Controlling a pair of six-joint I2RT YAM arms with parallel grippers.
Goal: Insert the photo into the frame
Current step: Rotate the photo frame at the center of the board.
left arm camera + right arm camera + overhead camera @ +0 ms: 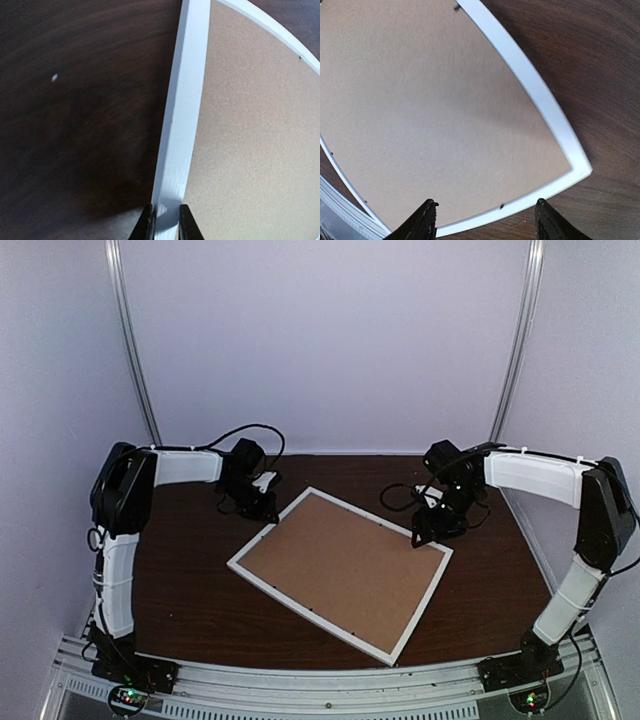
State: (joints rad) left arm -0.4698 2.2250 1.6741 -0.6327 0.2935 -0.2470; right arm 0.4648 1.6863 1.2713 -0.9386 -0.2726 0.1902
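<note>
- White rail of the frame [310, 612] lies nearest the arm bases in the top view. The frame rests flat on the dark wood table [200, 610], set at an angle, with one corner toward the near edge.
- A brown backing board [340, 565] fills the frame's opening, back side up. Whatever lies under it is hidden in all three views.
- The right gripper [430, 530] stands at the frame's right corner. The top view does not show its jaw gap. The right wrist view does: the fingers [427, 220] are spread wide over the board's edge beside that corner, with nothing held between them.
- The left gripper [262, 502] is at the far-left rail. From above it reads only as a dark mass. The left wrist view shows the fingers [147, 222] drawn nearly together, one on each side of the rail, pinching it.
</note>
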